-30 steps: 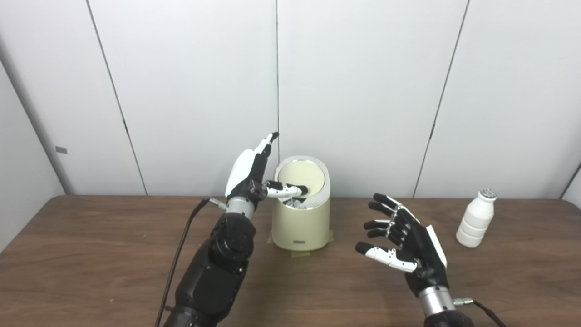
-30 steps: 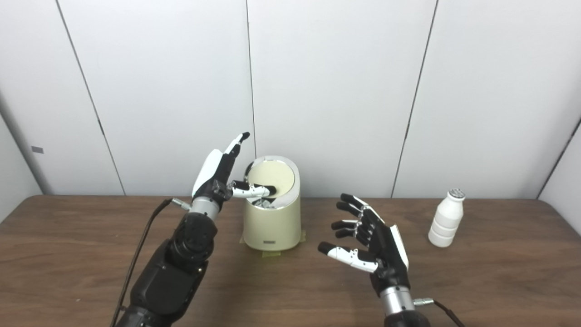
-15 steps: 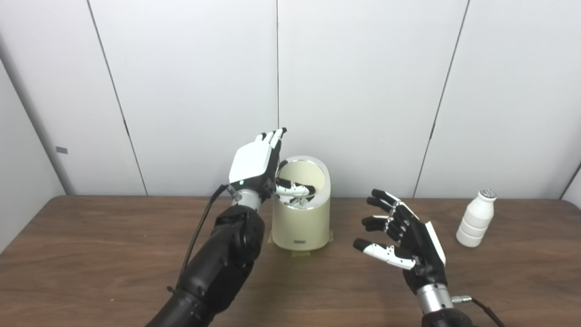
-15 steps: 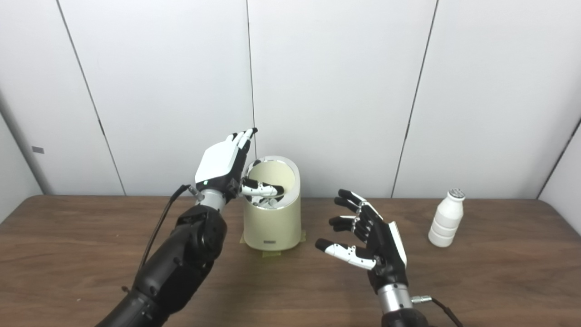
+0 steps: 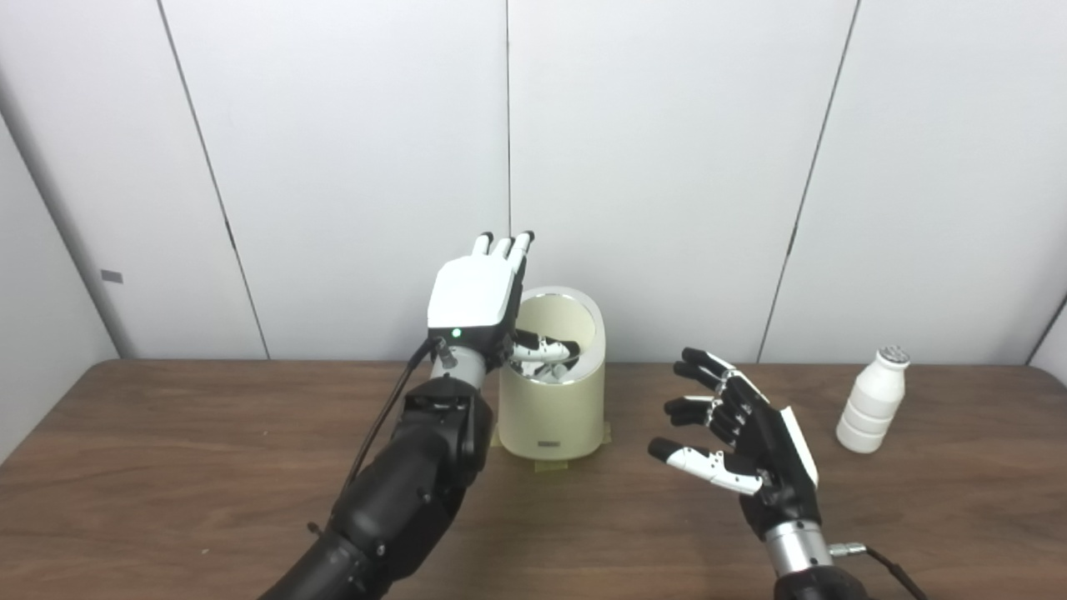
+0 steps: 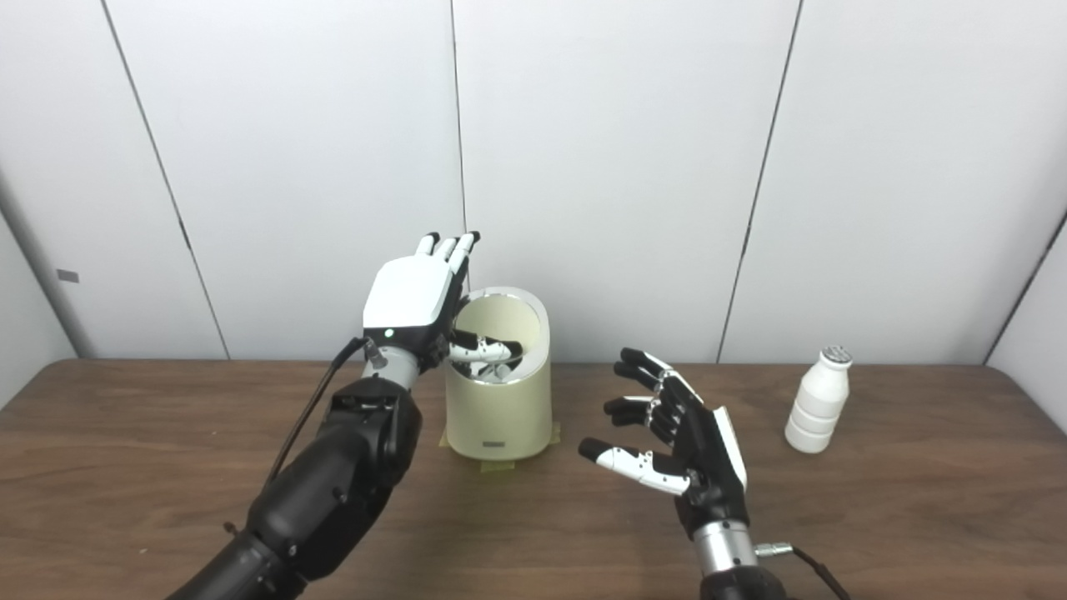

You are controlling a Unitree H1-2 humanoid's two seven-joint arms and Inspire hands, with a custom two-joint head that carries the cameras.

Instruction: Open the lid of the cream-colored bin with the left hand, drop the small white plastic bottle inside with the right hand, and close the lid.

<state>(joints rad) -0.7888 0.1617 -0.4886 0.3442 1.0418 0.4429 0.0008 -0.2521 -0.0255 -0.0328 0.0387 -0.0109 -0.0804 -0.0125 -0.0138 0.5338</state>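
Observation:
The cream-colored bin (image 5: 552, 408) stands at the back middle of the table, on tape tabs. Its round lid (image 5: 563, 321) is tilted, front edge down, and shows its cream face. My left hand (image 5: 473, 302) is at the bin's left rim, back of the hand toward me and fingers straight up. Its thumb (image 5: 546, 347) reaches over the left rim and lies on the lid's lowered edge. The hand holds nothing. My right hand (image 5: 742, 442) hovers open above the table to the right of the bin, empty. The small white bottle (image 5: 873, 402) stands upright at the far right, apart from both hands.
The brown wooden table (image 5: 167, 467) ends at a white panelled wall (image 5: 667, 167) just behind the bin. A black cable (image 5: 379, 425) runs along my left forearm. Another cable (image 5: 892, 567) leaves the right wrist.
My left hand has turned so its back faces me and has shifted right against the bin, with the thumb further over the lid. My right hand has risen slightly. The bottle has not moved.

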